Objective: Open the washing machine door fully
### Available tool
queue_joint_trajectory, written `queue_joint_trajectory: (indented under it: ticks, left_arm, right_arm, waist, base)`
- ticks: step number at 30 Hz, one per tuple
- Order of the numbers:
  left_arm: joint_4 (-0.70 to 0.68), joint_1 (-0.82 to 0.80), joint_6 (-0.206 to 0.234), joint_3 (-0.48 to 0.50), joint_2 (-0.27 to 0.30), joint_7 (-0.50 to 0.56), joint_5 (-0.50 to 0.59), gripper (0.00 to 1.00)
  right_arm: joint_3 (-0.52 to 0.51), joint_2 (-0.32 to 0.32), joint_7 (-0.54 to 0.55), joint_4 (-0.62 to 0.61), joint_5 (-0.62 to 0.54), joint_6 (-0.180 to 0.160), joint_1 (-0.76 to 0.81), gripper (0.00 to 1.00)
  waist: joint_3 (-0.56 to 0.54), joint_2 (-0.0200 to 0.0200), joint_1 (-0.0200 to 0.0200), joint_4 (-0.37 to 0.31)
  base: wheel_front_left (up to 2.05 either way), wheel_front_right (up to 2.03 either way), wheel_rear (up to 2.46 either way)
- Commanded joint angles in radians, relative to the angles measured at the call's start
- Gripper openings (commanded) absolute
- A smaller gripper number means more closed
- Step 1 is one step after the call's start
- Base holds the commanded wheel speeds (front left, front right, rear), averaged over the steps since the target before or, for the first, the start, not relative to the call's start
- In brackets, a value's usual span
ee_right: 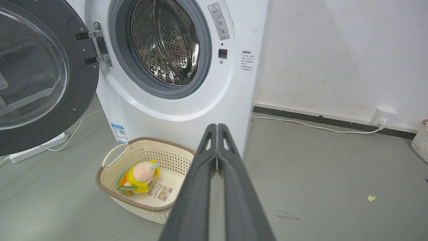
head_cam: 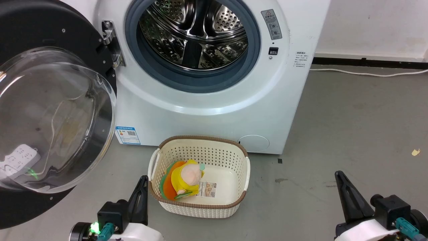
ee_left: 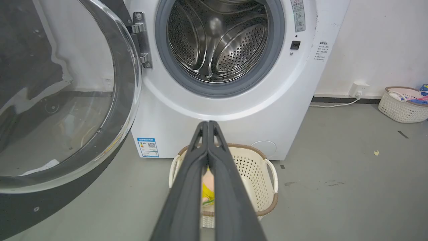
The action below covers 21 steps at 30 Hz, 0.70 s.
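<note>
At left, washing machine door (head_cam: 50, 117), facing outward

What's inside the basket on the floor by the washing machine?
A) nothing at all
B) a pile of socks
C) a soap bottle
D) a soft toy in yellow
D: a soft toy dressed in yellow lies in the basket on the floor.

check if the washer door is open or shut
Open. The washing machine door is swung wide to the left on its hinge, and the steel drum is exposed.
</note>
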Motion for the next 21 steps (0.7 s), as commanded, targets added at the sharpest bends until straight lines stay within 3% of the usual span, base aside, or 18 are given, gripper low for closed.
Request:
queue_joint_trajectory:
  ticks: [1,21]
  left_arm:
    - [-0.010,-0.009,-0.004,0.009,-0.006,0.007,0.010,0.00]
    - [-0.032,-0.012,-0.009,0.036,-0.010,0.048,0.038,0.00]
  right_arm:
    - [0.004,0.002,0.006,-0.008,-0.006,0.000,-0.012,0.00]
    - [0.014,0.002,0.047,-0.022,-0.012,0.000,-0.018,0.00]
  waist:
    - [0.000,0.0000,-0.0001,0.000]
    - [-0.001,0.0000,-0.0001,0.000]
  base:
    - [0.00,0.00,0.00]
    - [0.00,0.00,0.00]
